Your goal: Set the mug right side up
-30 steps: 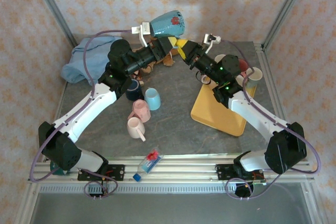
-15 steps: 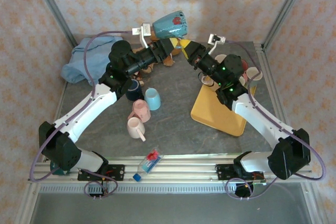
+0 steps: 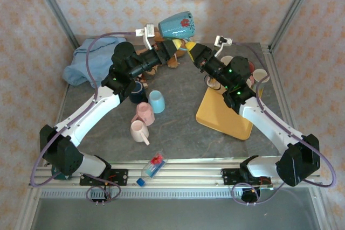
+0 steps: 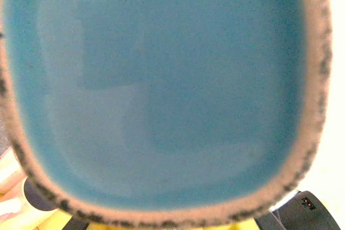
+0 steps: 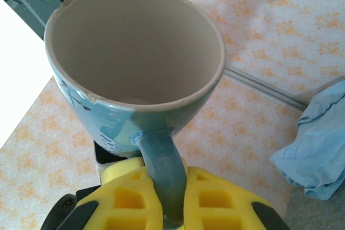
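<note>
- a blue ceramic mug with a red flower print [image 3: 178,25] hangs in the air above the far edge of the grey tabletop [image 3: 178,127], about midway along it, lying roughly on its side and touching no surface.
- the right hand [image 5: 167,197] is clamped on the mug's blue handle. its yellow fingers [image 5: 129,200] press the handle from both sides, and the pale inside of the mug [image 5: 135,52] opens toward the right wrist camera.
- the left hand [image 3: 173,45] is closed just below the mug, close beside the right hand [image 3: 188,47]. i cannot tell whether it touches the mug.
- in the left wrist view the mug's blue base [image 4: 161,90], ringed by a speckled brown rim, sits very close to the lens.
- a crumpled blue cloth [image 3: 89,60] lies at the far left corner.
- a navy cup [image 3: 138,93], a light blue cup [image 3: 157,101] and two pink cups [image 3: 142,119] cluster left of centre.
- a yellow tray [image 3: 223,114] lies toward the right edge.
</note>
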You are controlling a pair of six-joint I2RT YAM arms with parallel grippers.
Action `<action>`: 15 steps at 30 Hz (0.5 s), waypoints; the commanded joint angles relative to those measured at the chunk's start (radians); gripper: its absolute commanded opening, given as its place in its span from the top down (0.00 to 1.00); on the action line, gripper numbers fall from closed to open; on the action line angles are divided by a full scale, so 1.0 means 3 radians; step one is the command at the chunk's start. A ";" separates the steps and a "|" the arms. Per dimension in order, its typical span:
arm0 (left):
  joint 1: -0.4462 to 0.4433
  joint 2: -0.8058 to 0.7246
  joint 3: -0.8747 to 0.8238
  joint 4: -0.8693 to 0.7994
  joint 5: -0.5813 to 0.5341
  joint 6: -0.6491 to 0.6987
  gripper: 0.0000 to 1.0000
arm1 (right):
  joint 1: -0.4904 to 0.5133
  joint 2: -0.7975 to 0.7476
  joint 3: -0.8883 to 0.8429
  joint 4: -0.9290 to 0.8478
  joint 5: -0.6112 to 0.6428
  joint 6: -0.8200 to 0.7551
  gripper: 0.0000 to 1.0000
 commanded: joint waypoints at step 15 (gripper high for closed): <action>-0.0009 -0.0012 -0.0067 0.0374 0.0187 -0.0045 1.00 | -0.0005 0.0173 0.0172 0.0838 -0.0018 0.0493 0.75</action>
